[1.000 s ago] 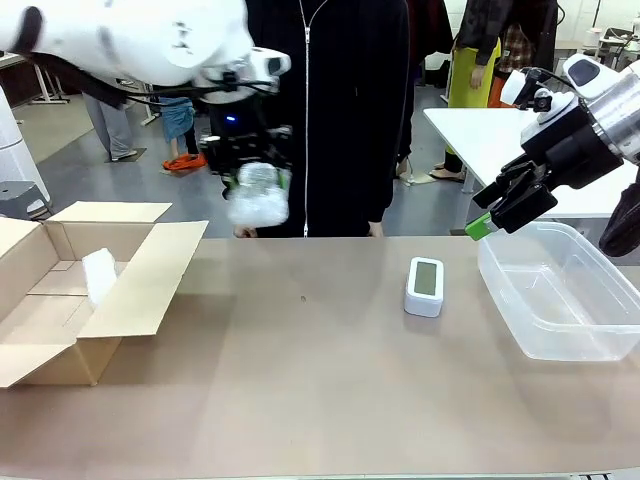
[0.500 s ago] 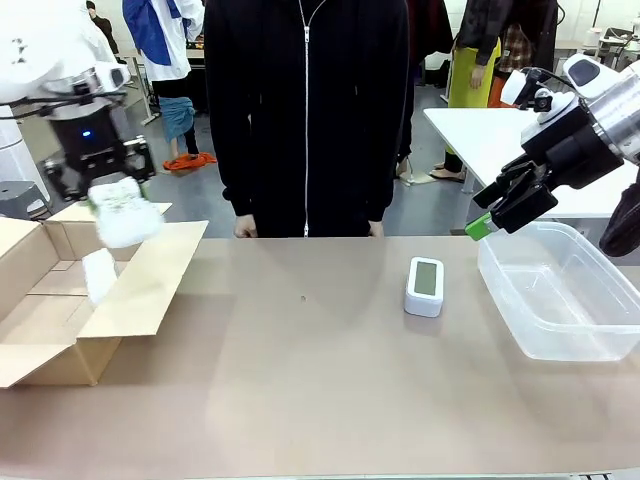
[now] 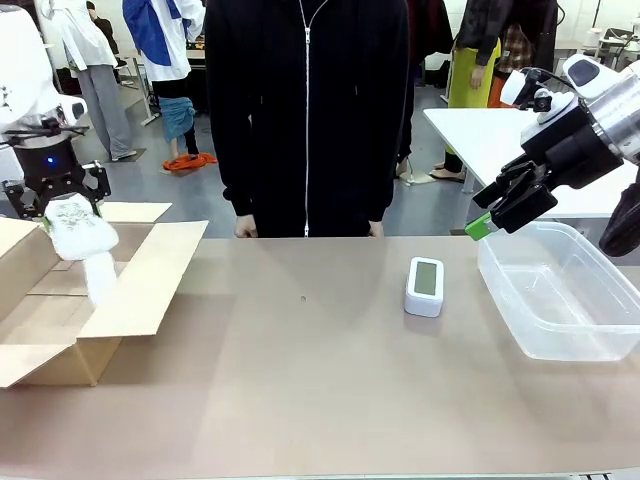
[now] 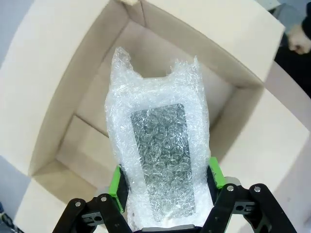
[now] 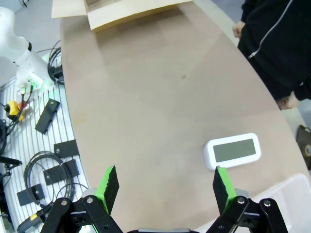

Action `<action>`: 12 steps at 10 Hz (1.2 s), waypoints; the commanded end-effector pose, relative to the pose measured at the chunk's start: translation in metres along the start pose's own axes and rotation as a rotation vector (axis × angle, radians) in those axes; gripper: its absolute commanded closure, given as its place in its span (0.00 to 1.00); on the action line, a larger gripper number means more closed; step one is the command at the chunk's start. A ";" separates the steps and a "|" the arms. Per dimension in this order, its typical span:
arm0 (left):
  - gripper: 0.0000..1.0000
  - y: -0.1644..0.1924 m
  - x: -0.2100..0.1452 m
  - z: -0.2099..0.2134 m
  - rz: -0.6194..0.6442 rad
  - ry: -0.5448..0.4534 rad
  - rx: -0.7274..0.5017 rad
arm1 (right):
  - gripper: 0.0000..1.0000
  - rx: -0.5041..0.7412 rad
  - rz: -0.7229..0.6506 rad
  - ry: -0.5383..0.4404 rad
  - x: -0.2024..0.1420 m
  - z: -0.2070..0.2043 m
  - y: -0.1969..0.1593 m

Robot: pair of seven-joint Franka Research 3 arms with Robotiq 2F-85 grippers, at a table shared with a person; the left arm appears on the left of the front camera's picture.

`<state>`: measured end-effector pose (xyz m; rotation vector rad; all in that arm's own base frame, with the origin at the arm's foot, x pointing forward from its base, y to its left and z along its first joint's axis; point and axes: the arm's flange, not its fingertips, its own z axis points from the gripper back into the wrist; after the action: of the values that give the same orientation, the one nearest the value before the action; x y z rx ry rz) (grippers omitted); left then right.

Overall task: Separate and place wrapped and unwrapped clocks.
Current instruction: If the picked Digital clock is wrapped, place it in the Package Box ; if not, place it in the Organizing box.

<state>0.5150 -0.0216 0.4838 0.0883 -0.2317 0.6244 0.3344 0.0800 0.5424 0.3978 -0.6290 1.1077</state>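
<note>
Left hand (image 3: 60,205) is shown, front view, clamped on a wrapped clock (image 3: 82,230) above the cardboard box (image 3: 140,290). Left wrist view: the box is seen beneath that hand. Right wrist view: right hand (image 5: 165,187) is spread wide, bare clock (image 5: 232,151) lying on the table (image 5: 146,97) beyond it.

- No writing, label, brand, number or sign can be read anywhere.
- bare clock (image 3: 425,286) on the counter: its screen is a plain greenish-grey, and no digits can be made out.
- wrapped clock (image 4: 160,160): its screen is blurred by the bubble wrap, and nothing on it is legible.
</note>
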 end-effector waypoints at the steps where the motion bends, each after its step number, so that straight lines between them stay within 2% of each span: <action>1: 0.22 -0.008 0.021 -0.020 0.001 -0.029 0.039 | 0.00 0.026 0.010 -0.027 0.002 -0.001 -0.003; 4: 0.22 0.003 0.028 -0.059 0.106 0.030 0.123 | 0.00 0.026 0.010 -0.027 0.002 -0.001 -0.003; 6: 0.22 0.007 0.027 -0.068 0.115 0.030 0.122 | 0.00 0.026 0.010 -0.027 0.002 -0.001 -0.003; 7: 0.00 0.007 0.026 -0.073 0.117 0.053 0.137 | 0.00 0.026 0.010 -0.027 0.002 -0.001 -0.003; 12: 0.00 0.009 0.027 -0.064 0.105 0.063 0.116 | 0.00 0.026 0.010 -0.027 0.002 -0.001 -0.003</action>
<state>0.5433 0.0121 0.4208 0.1710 -0.1319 0.7288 0.3343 0.0800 0.5424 0.3981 -0.6285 1.1080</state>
